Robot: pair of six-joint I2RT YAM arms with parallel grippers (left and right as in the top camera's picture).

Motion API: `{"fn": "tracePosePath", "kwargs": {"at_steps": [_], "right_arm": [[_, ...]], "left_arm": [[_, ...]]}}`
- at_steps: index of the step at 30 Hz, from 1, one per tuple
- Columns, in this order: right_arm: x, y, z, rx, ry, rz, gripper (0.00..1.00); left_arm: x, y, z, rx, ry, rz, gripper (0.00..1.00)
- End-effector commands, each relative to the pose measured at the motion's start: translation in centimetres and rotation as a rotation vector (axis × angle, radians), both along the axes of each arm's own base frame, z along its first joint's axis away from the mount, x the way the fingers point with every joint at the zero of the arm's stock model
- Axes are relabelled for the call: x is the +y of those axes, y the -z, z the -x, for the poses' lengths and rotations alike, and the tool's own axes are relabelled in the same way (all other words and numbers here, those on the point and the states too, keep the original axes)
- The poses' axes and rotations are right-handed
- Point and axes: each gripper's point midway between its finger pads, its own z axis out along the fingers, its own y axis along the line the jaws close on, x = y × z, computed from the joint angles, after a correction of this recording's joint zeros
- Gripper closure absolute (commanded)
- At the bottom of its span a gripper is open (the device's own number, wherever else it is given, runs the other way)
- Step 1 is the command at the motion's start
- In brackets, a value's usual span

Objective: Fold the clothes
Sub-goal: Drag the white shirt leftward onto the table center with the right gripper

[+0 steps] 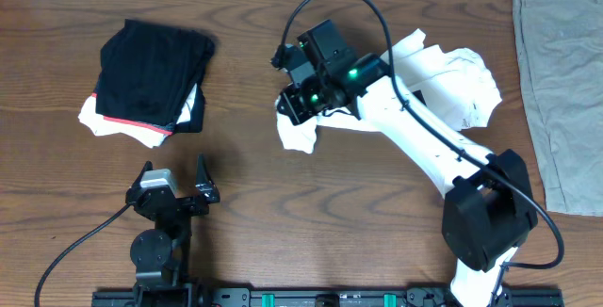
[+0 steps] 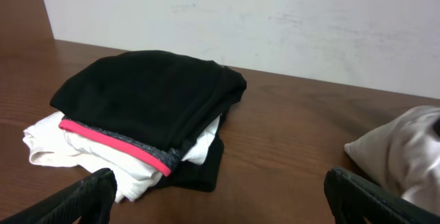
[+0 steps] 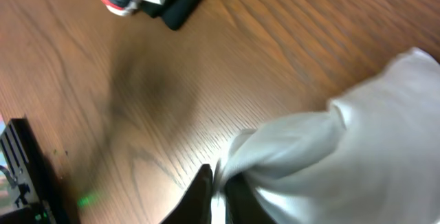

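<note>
Right gripper [image 3: 218, 186] pinched nearly shut on an edge of the crumpled white cotton T-shirt [image 1: 466, 86], right of table [image 1: 245, 185] centre; left gripper [image 1: 175, 186] gaped empty, and with so thin a bite the cloth could slip free

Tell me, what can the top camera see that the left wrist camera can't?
Only the overhead view shows the grey cloth at the right edge and the white right arm over the white T-shirt. Only the left wrist view shows more than a strip of the pale wall behind the table. Both show the black folded garment with its red edge, the wooden table, and some of the T-shirt.
</note>
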Motion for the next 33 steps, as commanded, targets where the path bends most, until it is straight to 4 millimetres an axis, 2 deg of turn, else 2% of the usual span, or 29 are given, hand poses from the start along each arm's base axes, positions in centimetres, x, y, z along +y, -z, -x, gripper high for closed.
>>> {"fn": "tracePosePath", "kwargs": {"at_steps": [1, 3, 5, 6, 8, 11, 14, 17, 21, 22, 25, 28, 33], "right_arm": [[1.2, -1.5, 0.3, -0.038, -0.026, -0.041, 0.81], [1.6, -2.2, 0.4, -0.045, -0.040, -0.072, 0.51], [1.5, -2.8, 0.3, -0.047, -0.042, -0.092, 0.37], [1.1, -3.3, 0.0, -0.052, -0.034, -0.098, 0.36], [0.0, -4.2, -0.6, -0.063, -0.010, -0.104, 0.34], [-2.7, -6.4, -1.8, -0.092, 0.051, -0.117, 0.33], [-6.9, -9.1, -2.9, -0.116, 0.139, -0.123, 0.31], [-11.8, -10.5, -3.2, -0.114, 0.252, -0.078, 0.31], [-19.7, -10.1, -3.2, -0.091, 0.457, 0.087, 0.31], [-22.3, -9.7, -3.0, -0.073, 0.520, 0.146, 0.30], [-27.4, -8.7, -2.3, -0.026, 0.644, 0.264, 0.29], [-31.2, -7.9, -2.1, 0.010, 0.736, 0.321, 0.28], [-35.1, -7.1, -1.9, 0.061, 0.833, 0.330, 0.29]], "left_arm": [[0.4, 1.7, 0.1, 0.050, -0.028, 0.005, 0.02], [0.4, 1.7, 0.1, 0.050, -0.028, 0.005, 0.02], [0.4, 1.7, 0.1, 0.050, -0.028, 0.005, 0.02], [0.4, 1.7, 0.1, 0.050, -0.028, 0.005, 0.02], [0.4, 1.7, 0.1, 0.050, -0.028, 0.005, 0.02], [0.4, 1.7, 0.1, 0.050, -0.028, 0.005, 0.02], [0.4, 1.7, 0.1, 0.050, -0.028, 0.005, 0.02], [0.4, 1.7, 0.1, 0.050, -0.028, 0.005, 0.02], [0.4, 1.7, 0.1, 0.050, -0.028, 0.005, 0.02], [0.4, 1.7, 0.1, 0.050, -0.028, 0.005, 0.02], [0.4, 1.7, 0.1, 0.050, -0.028, 0.005, 0.02], [0.4, 1.7, 0.1, 0.050, -0.028, 0.005, 0.02], [0.4, 1.1, 0.0, 0.026, -0.028, 0.005, 0.02]]}}
